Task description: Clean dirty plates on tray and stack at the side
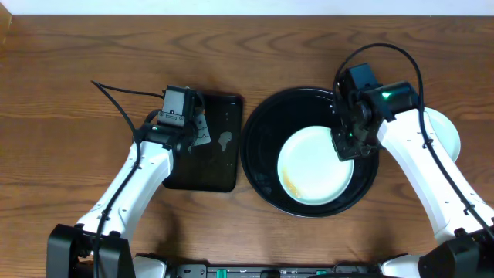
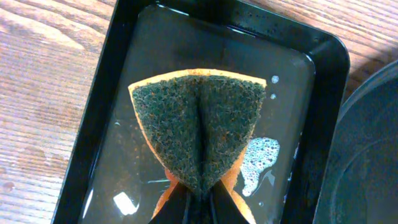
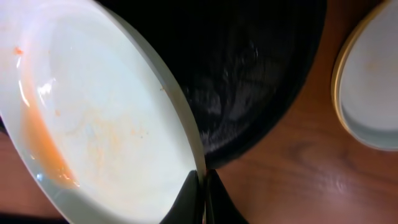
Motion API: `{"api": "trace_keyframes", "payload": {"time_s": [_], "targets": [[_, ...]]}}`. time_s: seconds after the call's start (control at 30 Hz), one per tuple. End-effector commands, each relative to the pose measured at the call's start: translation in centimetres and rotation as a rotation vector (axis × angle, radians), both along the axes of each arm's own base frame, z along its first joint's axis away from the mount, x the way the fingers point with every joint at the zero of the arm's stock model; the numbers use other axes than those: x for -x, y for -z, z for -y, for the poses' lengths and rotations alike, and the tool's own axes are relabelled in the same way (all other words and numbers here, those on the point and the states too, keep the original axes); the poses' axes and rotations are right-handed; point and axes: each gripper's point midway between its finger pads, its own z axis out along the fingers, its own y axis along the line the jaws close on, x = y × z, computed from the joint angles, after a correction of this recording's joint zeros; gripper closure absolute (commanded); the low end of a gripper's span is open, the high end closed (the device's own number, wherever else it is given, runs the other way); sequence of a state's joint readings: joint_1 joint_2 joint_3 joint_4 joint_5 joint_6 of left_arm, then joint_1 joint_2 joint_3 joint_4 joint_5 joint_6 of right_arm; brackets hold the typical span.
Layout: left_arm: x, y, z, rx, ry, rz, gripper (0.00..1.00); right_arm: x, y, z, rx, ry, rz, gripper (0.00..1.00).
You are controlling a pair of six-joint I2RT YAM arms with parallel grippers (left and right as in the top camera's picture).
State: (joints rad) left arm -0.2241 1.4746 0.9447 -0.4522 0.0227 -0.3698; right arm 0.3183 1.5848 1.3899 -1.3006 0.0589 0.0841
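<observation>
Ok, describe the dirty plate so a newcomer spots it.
Find the round black tray right of centre. The pale plate in it, rim pinched by the right gripper, is the one. Unlike the stacked plates alongside, it carries an orange smear.

free: tabletop [image 1: 54,100] left | obstacle: stacked plates [image 1: 449,127] beside tray [image 1: 261,147]

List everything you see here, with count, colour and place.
round tray: one, glossy black, centre-right
smeared plate: one, pale mint, in the round tray
stacked plates: two, pale blue on yellow, right of the round tray
rectangular tray: one, black, left of the round tray
sponge: one, green and orange, over the rectangular tray
table: one, dark-brown wood
left gripper: one, black, shut on the sponge
right gripper: one, black, shut on the smeared plate's rim
</observation>
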Motion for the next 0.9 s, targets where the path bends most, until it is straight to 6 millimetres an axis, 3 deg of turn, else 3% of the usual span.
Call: {"api": "trace_keyframes", "payload": {"time_s": [0.0, 0.1, 0.2, 0.47, 0.6, 0.7, 0.87], "targets": [[-0.2, 0.0, -0.3, -0.004, -0.017, -0.003, 0.92, -1.5, 0.0, -0.2, -0.006, 0.02, 0.057, 0.99], [-0.2, 0.0, -0.3, -0.004, -0.017, -0.003, 0.92, -3.4, -0.4, -0.7, -0.027, 0.024, 0.133, 0.99], [-0.2, 0.0, -0.3, -0.004, -0.017, -0.003, 0.92, -3.5, -0.4, -0.8, -0.037, 0.048, 0.138, 0.99], [-0.2, 0.0, -0.3, -0.004, -0.017, -0.003, 0.92, 1.2, 0.2, -0.4, -0.021, 0.038, -0.054, 0.99], [-0.2, 0.0, -0.3, -0.004, -0.017, -0.003, 0.92, 2.1, 0.2, -0.1, -0.007, 0.037, -0.09, 0.99], [-0.2, 0.0, -0.3, -0.004, -0.017, -0.003, 0.92, 1.3, 0.2, -0.3, -0.019, 0.037, -0.059, 0.99], [-0.2, 0.0, -0.3, -0.004, -0.017, -0.003, 0.92, -2.3, -0.1, -1.4, -0.068, 0.05, 0.086, 0.99]]}}
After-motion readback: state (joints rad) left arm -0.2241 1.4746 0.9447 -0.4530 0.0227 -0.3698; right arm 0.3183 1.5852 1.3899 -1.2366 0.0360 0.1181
